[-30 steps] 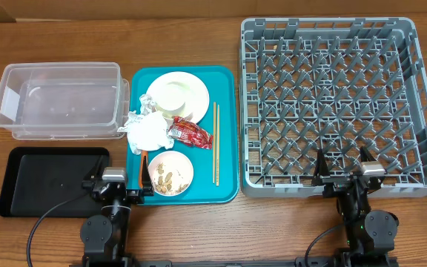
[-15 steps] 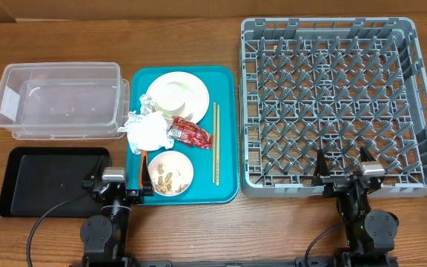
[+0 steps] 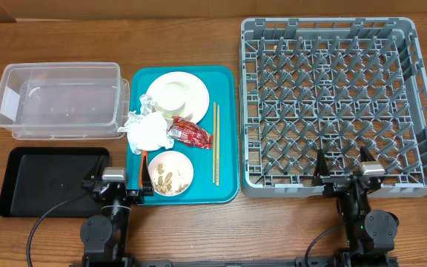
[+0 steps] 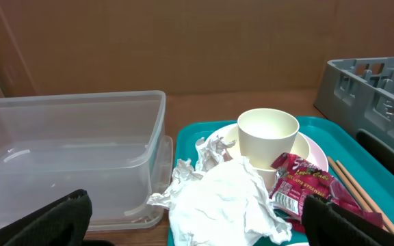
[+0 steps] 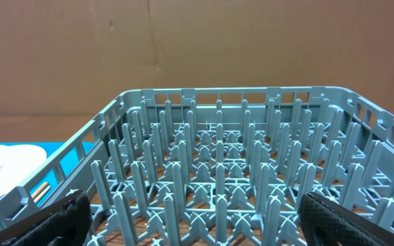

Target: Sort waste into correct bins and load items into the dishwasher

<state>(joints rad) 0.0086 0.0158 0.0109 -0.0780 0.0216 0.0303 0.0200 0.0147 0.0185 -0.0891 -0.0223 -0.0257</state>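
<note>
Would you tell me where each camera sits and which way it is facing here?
Overhead: above the table, looking straight down on tub, black tray, teal tray, rack; left gripper and right gripper at bottom edge.
Left wrist: low at the teal tray's near end, facing across tissue, cup, wrapper; open fingers in bottom corners.
Right wrist: low at the rack's near wall, facing across its pegs; open fingers in bottom corners.
Shared: both wrist views catch rack and plate.

Bright, even light falls from above, so the overhead view is sharp around the teal tray (image 3: 227,148), with only thin, soft shadows at its rim. Left of the tray, the clear tub (image 3: 61,68) shows pale glare on its walls. In the left wrist view, the left gripper's fingers (image 4: 43,222), nearer than the tray, look dark and blurred.
</note>
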